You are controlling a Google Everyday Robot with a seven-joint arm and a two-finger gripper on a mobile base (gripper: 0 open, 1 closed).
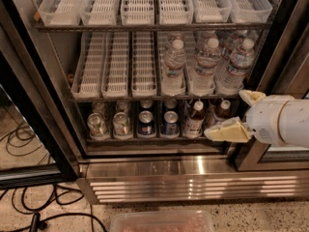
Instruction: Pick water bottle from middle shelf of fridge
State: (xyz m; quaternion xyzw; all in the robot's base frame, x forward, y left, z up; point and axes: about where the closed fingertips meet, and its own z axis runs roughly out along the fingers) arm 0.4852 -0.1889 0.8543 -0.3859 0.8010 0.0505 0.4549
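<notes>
Water bottles [206,64] stand upright in three lanes on the right half of the middle shelf [120,98] of the fridge [145,169], white caps up, with more of the same kind lined up behind the front row. On the left half of that shelf lie three long white slotted lane trays [117,66]. The gripper [224,114] hangs in front of the fridge at its lower right, below the level of the rightmost front bottle and apart from it. Its two cream fingers [227,129] are spread wide, one pointing up towards the shelf edge and the other reaching left across the bottom rack, and they grip nothing. Behind the lower finger, on the bottom rack, stand small bottles of dark drink [194,117], and to their left a row of soda cans [121,124]. The top shelf carries more white trays [139,4]. Below the door opening runs a louvred steel grille [193,190]; black cables [29,211] trail over the speckled floor at left, and a clear plastic container [161,222] shows at the lower edge.
</notes>
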